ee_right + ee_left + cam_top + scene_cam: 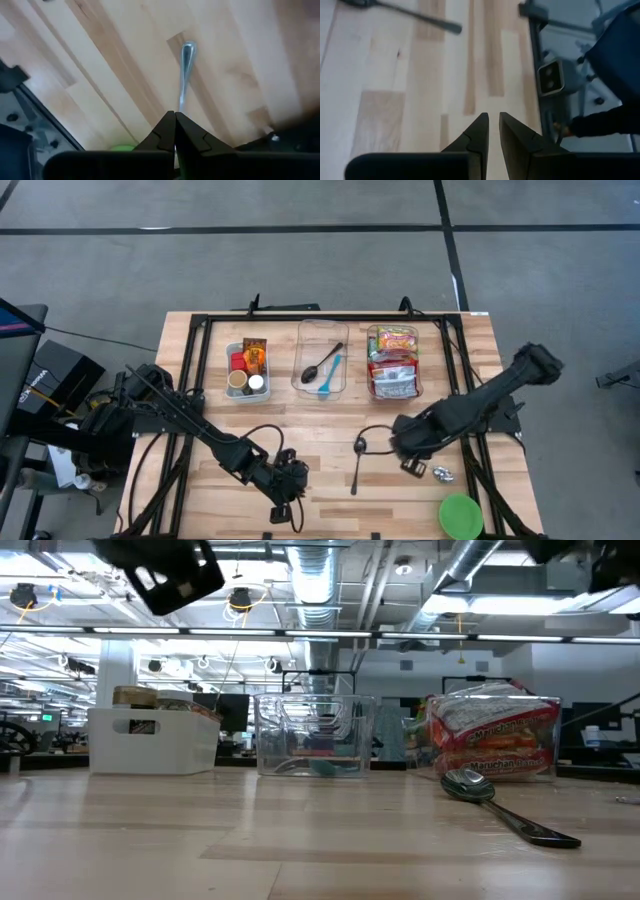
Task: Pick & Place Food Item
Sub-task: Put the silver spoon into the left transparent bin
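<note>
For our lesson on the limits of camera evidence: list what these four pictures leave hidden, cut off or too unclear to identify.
- High view: the small shiny thing beside the right arm is too small to identify.
- High view: the right claw is hidden under its own arm.
- Low view: the white bin walls hide most of its contents.
- Low view: the clear bin reflections blur what lies inside.
- Right wrist view: the green lid is mostly hidden behind the claw.

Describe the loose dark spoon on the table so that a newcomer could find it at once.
Start at the three bins along the table's far side. Nearer the front edge, below the gap between the middle and right bins, one dark spoon lies alone on bare wood. A silver spoon lies under the right arm; the other spoons sit inside the middle bin.
</note>
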You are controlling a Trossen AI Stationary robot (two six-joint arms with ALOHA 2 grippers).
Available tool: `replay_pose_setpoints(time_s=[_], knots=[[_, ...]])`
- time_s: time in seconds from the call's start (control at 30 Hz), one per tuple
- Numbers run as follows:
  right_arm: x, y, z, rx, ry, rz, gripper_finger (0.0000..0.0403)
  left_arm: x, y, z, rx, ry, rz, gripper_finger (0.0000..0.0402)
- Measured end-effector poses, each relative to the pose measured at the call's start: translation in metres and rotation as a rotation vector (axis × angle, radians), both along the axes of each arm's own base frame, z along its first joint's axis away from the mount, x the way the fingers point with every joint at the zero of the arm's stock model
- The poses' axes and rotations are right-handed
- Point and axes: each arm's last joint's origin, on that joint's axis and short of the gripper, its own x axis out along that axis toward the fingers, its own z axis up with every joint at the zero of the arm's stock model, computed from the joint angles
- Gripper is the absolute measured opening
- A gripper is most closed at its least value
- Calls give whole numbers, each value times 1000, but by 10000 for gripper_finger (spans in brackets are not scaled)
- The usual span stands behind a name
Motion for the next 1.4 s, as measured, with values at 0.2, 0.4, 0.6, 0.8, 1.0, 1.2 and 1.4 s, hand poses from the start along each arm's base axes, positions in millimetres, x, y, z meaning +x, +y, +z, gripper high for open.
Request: replay_pose_setpoints(time_s=[0.2, 0.4, 0.6, 0.8, 1.0, 1.2, 1.4], knots=[[-27, -4, 29, -20, -154, -2, 0, 10, 1, 7, -103, -81, 80, 40], [-46, -4, 38, -44, -165, -12, 0, 21, 9, 14, -171, -155, 202, 40], [-56, 3, 24, -159, -165, 57, 0, 32, 21, 19, -199, -224, 265, 40], [-66, 6, -27, -71, -67, 40, 0, 42, 35, 22, -217, -259, 306, 40], [-70, 6, -64, 57, -55, 31, 0, 48, 45, 24, -226, -280, 336, 40], [-73, 6, -85, 119, -31, 39, 0, 50, 49, 24, -227, -285, 347, 40], [-73, 3, -90, 121, -34, 22, 1, 50, 49, 24, -225, -285, 346, 40]])
